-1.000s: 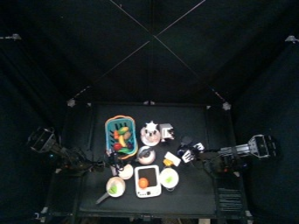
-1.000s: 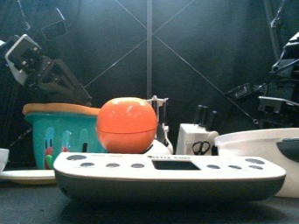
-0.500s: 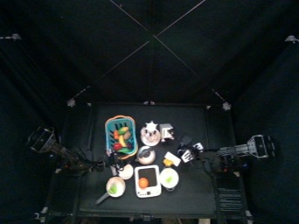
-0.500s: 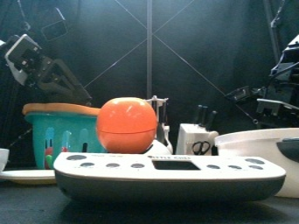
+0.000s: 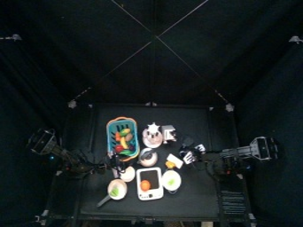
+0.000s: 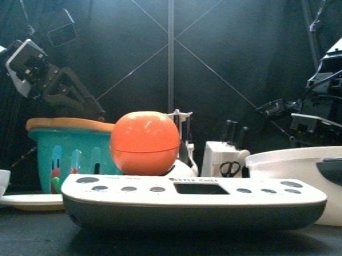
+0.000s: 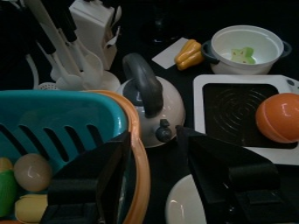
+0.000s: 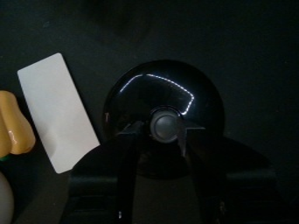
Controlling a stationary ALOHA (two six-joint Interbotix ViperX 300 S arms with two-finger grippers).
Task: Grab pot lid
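The pot lid point(image 8: 163, 92) is a glossy black dome with a round knob point(image 8: 167, 125), lying flat on the black table. In the right wrist view my right gripper point(image 8: 165, 138) hangs straight over it, jaws open and standing on either side of the knob with small gaps. In the top view the right gripper point(image 5: 215, 159) is at the table's right side; the lid cannot be made out there. My left gripper point(image 7: 163, 184) is open and empty, resting above the teal basket point(image 7: 59, 131) at the table's left.
A white card point(image 8: 65, 109) and a yellow piece point(image 8: 10, 122) lie beside the lid. A kettle point(image 7: 146, 101), a white bowl point(image 7: 246, 48), a white rack point(image 7: 87, 35) and a toy cooktop point(image 6: 194, 195) carrying an orange ball point(image 6: 144, 142) crowd the middle.
My right arm has moved slightly inward and lower over the table's right side. The left arm has not moved.
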